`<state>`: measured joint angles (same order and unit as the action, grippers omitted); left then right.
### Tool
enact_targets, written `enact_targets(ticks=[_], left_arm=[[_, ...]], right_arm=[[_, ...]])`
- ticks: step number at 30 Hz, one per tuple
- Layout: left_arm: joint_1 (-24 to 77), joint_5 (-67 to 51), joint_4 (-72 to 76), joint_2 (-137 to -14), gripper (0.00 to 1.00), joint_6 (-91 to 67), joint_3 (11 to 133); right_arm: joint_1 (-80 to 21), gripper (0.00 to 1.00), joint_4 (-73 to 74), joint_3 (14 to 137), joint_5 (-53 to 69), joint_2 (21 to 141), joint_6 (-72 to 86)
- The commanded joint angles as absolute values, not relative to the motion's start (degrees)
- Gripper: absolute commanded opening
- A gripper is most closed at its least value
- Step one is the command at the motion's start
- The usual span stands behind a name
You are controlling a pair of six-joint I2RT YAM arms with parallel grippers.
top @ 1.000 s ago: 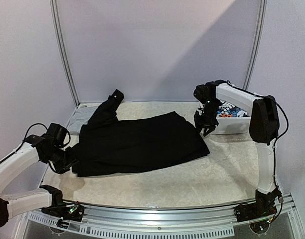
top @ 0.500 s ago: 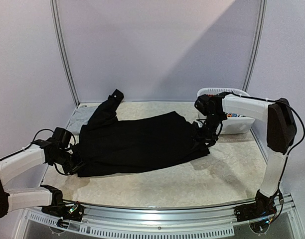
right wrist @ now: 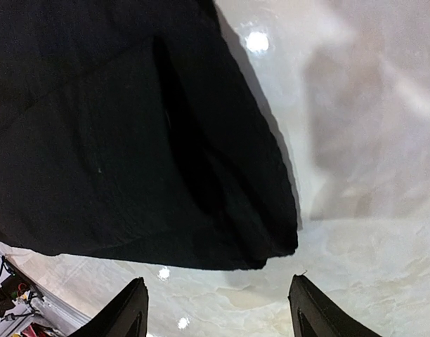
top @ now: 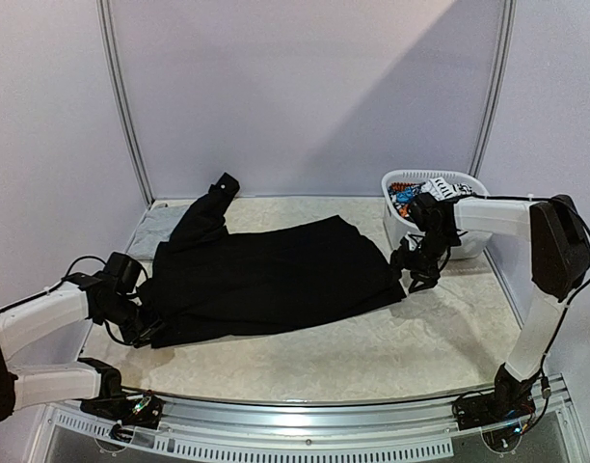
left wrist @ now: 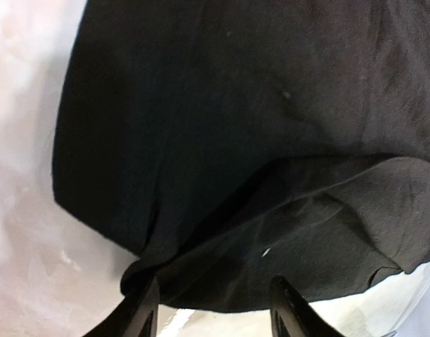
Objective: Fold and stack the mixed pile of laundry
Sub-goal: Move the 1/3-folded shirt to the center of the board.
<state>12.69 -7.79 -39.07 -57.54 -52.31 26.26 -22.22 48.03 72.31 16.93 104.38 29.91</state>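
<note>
The task is in an early part, as I judge it. The black long-sleeved garment point(top: 276, 275) lies spread on the worktop point(top: 372, 357), between the two arms, with one sleeve reaching to the far left corner. In the left wrist view one layer of it lies over another near the hem, so it is perhaps folded once, but the dark cloth makes this hard to confirm. No neat stack is seen anywhere. The light grey top point(top: 155, 227) lies flat at the far left, partly under the black sleeve, and the printed piece point(top: 411, 190) sits in the white laundry basket point(top: 469, 243) at the far right, not yet taken out. So most of the folding and all of the stacking are left to do. The left tool point(left wrist: 213, 295) is at the left edge of the black garment; its fingers stand apart with the hem just in front, and nothing is clamped. The right tool point(right wrist: 218, 281) is at the right corner of the garment, its fingers wide apart over bare worktop, holding nothing. No brand, label or readable writing is visible on any piece.
</note>
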Motion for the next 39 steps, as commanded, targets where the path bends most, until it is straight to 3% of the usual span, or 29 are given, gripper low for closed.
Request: enact_targets(ticks=[1, 10, 16, 18, 21, 26, 27, 39], left_arm=[[14.27, -6.21, -42.60, -55.98, 0.56, -54.98, 26.02], [14.32, -7.59, -39.60, -55.99, 0.55, -55.95, 23.50], [14.27, -7.23, -36.29, -57.02, 0.43, -55.85, 21.99], [14.23, -6.78, -34.96, -56.97, 0.35, -55.90, 21.69], [14.10, -6.15, -33.60, -56.86, 0.24, -55.71, 21.79], [13.83, -5.53, -33.57, -57.53, 0.05, -53.51, 23.05], [13.81, -5.02, -34.40, -57.71, 0.00, -52.93, 23.63], [12.03, 1.94, -47.42, -51.84, 0.00, -57.81, 27.89]], right_arm=[[-21.59, 0.68, 44.21, 71.07, 16.38, 107.00, 27.70], [-20.78, 0.63, 43.34, 69.78, 16.33, 110.12, 26.26], [-20.83, 0.61, 43.19, 68.45, 15.86, 111.00, 25.37], [-20.80, 0.57, 42.43, 67.72, 15.96, 110.76, 25.12], [-20.81, 0.45, 40.88, 67.03, 17.29, 111.02, 24.97], [-20.74, 0.01, 41.79, 68.22, 18.15, 112.20, 24.75], [-20.81, 0.00, 42.25, 68.14, 18.20, 111.88, 24.74], [-20.78, 0.00, 53.86, 59.82, 16.01, 100.49, 27.10]])
